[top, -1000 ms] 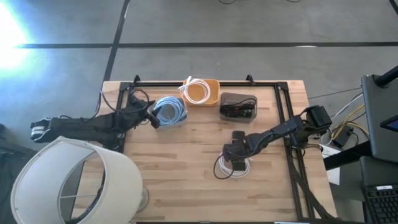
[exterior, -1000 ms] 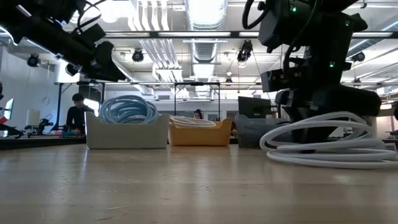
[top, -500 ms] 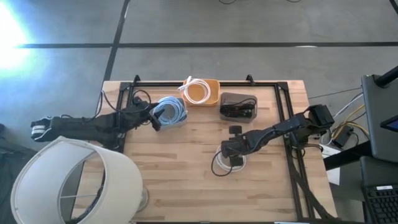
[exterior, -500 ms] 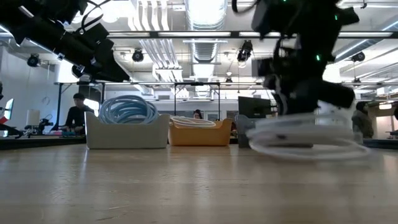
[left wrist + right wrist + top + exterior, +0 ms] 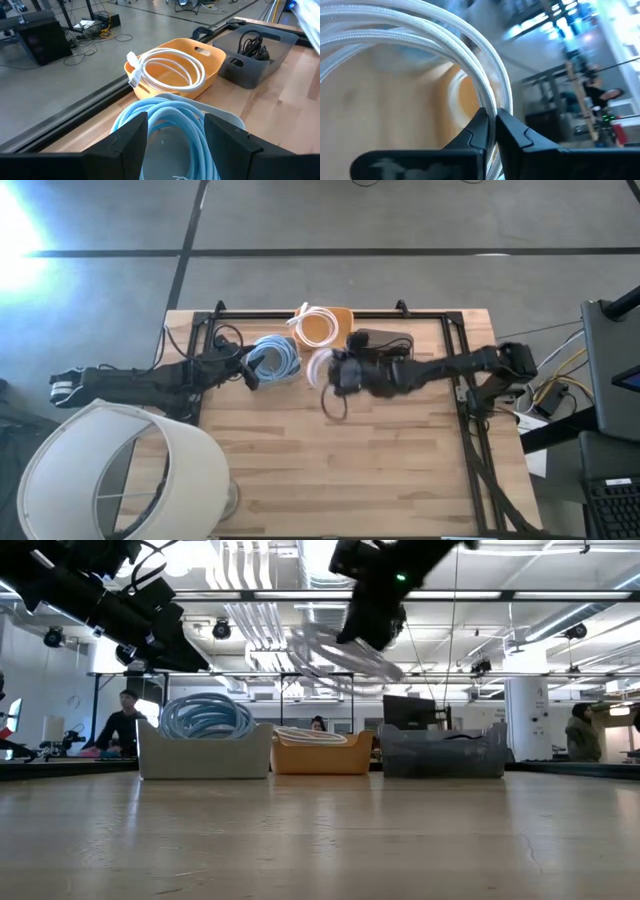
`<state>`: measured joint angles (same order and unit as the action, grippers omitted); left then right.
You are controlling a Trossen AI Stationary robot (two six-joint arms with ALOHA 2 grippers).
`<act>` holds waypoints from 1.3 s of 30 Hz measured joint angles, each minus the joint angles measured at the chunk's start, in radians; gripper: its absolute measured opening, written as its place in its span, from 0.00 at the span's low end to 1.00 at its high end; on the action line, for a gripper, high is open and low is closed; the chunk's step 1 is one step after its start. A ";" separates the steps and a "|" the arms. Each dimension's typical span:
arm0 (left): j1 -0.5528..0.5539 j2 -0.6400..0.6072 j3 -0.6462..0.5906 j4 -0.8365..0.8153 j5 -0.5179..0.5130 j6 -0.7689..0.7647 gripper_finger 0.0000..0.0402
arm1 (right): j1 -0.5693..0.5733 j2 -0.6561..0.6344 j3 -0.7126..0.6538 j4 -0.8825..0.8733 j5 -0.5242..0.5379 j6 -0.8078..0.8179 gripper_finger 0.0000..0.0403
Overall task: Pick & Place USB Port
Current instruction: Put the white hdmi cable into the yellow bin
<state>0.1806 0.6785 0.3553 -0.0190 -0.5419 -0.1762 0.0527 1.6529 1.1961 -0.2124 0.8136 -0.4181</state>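
A white braided cable [image 5: 326,376], coiled in blurred loops, hangs tilted above the table [image 5: 300,470] at its 12 o'clock side, pinched by the right end effector [image 5: 343,372]. Left end effector [image 5: 172,132] spread over blue coil [image 5: 170,125].

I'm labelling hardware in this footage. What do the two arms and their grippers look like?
Both arms are dark, nearly black, built of slim jointed segments. The left arm has a white-marked base end and black cables trailing near its gripper. The left gripper has two broad, angular black fingers. The right arm ends in a boxy wrist; small green lights glow on it in the low view. The right gripper has smooth, tapering black fingers.
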 joint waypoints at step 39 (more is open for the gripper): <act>0.000 0.000 -0.001 -0.027 0.003 -0.013 0.50 | -0.571 0.490 0.474 -0.123 -0.247 0.050 0.12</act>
<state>0.1810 0.6788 0.3546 -0.0460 -0.5388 -0.1893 -0.5186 2.1429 1.6703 -0.3351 0.5664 -0.3685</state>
